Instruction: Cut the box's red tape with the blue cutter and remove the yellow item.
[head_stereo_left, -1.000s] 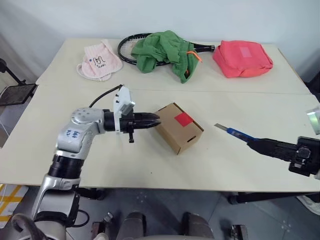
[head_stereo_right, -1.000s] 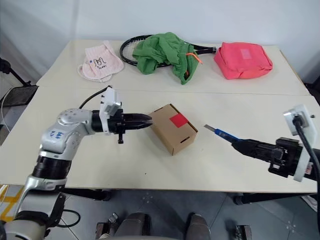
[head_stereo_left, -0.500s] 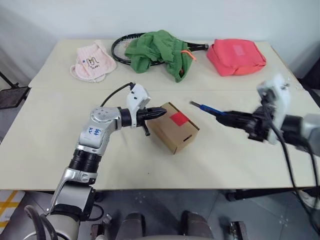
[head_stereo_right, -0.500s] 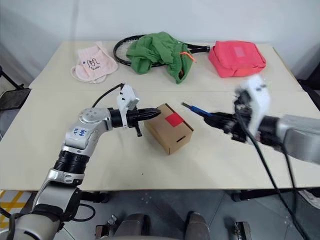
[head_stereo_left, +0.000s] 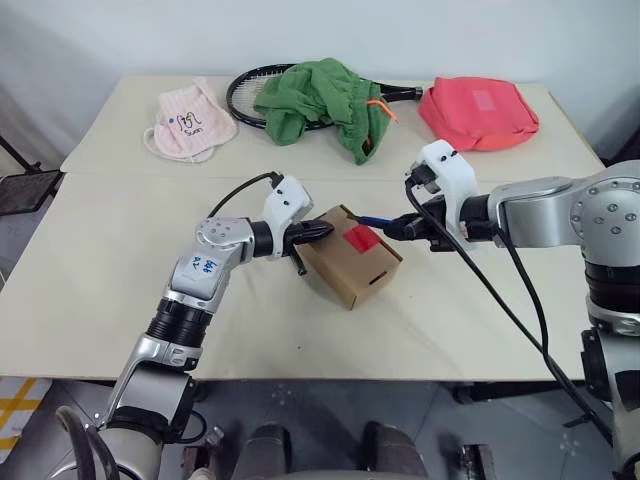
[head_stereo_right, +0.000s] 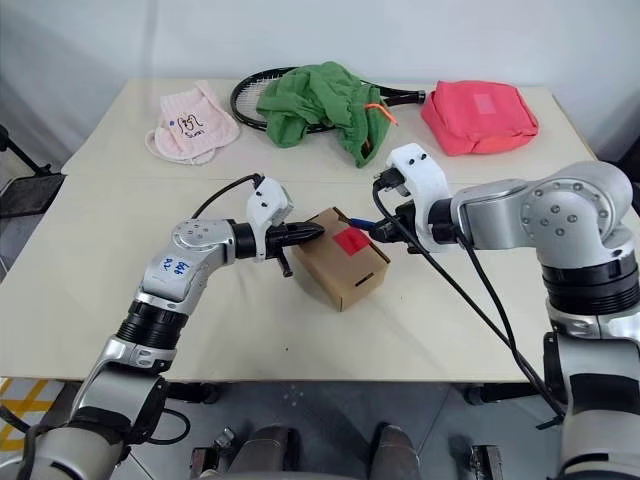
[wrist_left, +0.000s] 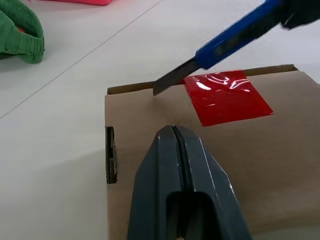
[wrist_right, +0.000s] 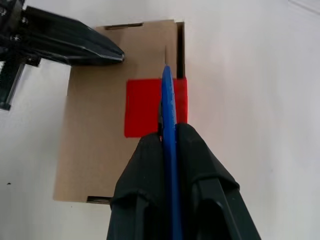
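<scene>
The brown box (head_stereo_left: 350, 270) sits mid-table with a square of red tape (head_stereo_left: 362, 238) on its top. My left gripper (head_stereo_left: 325, 229) is shut and empty, its tip over the box's left end; in the left wrist view its fingers (wrist_left: 172, 150) lie just short of the tape (wrist_left: 227, 97). My right gripper (wrist_right: 167, 132) is shut on the blue cutter (wrist_right: 166, 95). It reaches in from the right, and the cutter's blade (wrist_left: 167, 84) lies at the tape's far edge by the top seam. The yellow item is hidden.
Along the table's far side lie a pale pink cloth (head_stereo_left: 185, 120), a racket (head_stereo_left: 250, 95) under a green cloth (head_stereo_left: 320, 100), and a pink-red bag (head_stereo_left: 478, 112). Black cables trail from both wrists.
My right arm has swung in from the right edge of the table, bringing the cutter over the box's tape. The left gripper has moved lower over the box's left end.
</scene>
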